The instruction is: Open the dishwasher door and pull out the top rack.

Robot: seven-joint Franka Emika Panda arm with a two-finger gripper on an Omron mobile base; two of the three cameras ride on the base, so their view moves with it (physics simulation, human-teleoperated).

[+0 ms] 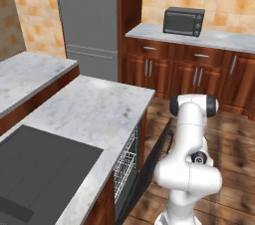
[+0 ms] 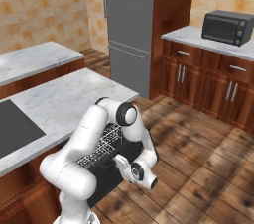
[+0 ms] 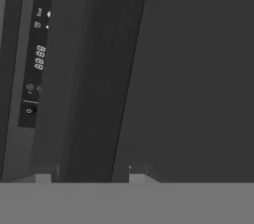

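Left base cam sits behind the arm [image 1: 191,169] at approx 7 o'clock, high up, looking fwd and down over the marble counter [image 1: 92,107]; right base cam sits at approx 5 o'clock, same downward tilt, arm in its lower left. Both share the counter, the top rack [image 2: 101,149] below its edge, the fridge [image 1: 87,17] at 12 and the toaster oven [image 2: 227,27] toward 2. Hand cam is v. close, rolled sideways, facing the dishwasher door [image 3: 193,79] and its control strip [image 3: 35,54].
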